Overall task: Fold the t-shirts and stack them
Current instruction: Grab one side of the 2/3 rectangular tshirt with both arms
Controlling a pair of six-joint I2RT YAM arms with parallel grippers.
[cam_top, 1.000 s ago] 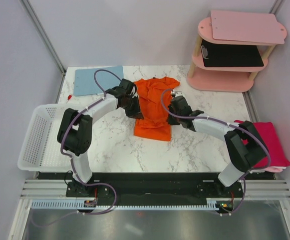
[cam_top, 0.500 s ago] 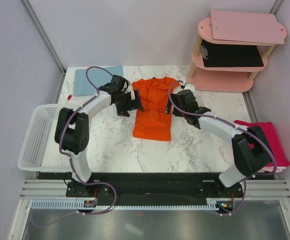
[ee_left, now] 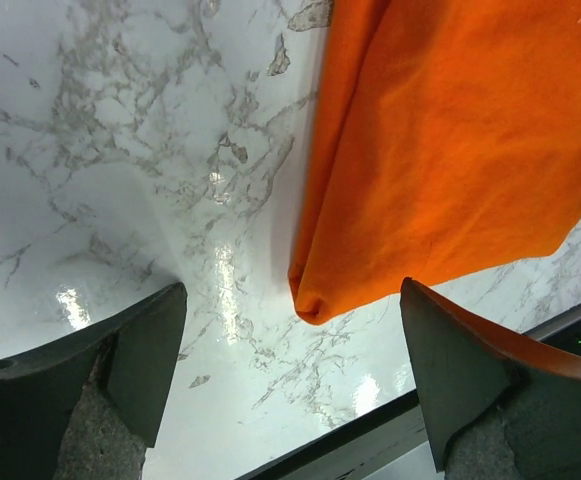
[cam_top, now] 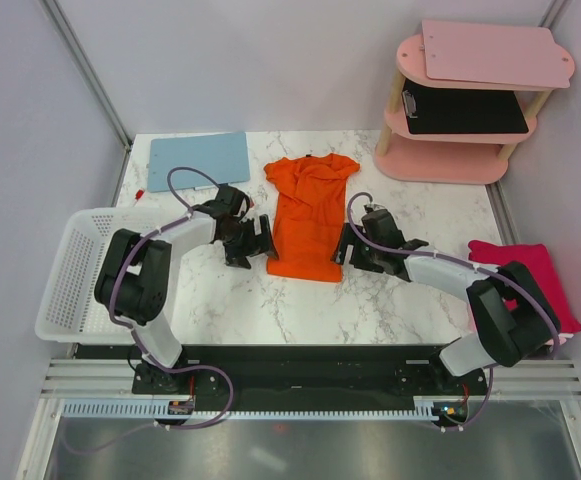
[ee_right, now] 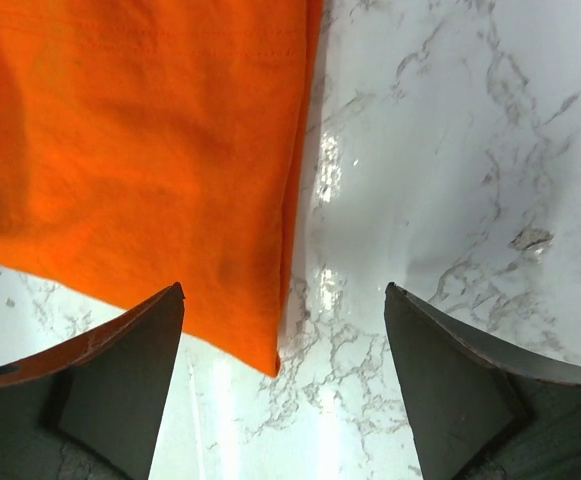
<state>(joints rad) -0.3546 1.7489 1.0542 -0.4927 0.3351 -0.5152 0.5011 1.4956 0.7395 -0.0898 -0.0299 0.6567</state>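
The orange t-shirt (cam_top: 308, 215) lies flat mid-table as a long strip, collar toward the back. Its near left corner (ee_left: 315, 300) shows in the left wrist view and its near right corner (ee_right: 270, 360) in the right wrist view. My left gripper (cam_top: 253, 243) is low at the near left corner, open, with the cloth's corner between its fingers (ee_left: 292, 330). My right gripper (cam_top: 355, 248) is open at the near right corner, holding nothing, with the cloth's edge between its fingers (ee_right: 282, 300). The magenta-pink t-shirt (cam_top: 535, 285) lies folded at the table's right edge.
A white mesh basket (cam_top: 70, 270) stands at the left edge. A light-blue clipboard (cam_top: 198, 160) lies at the back left. A pink tiered shelf (cam_top: 440, 160) stands at the back right with a pale pink board (cam_top: 495, 52) on top.
Both grippers were shut at the shirt's sides; they have opened, let go of the cloth and drawn back to its near corners. The shirt now lies flatter.
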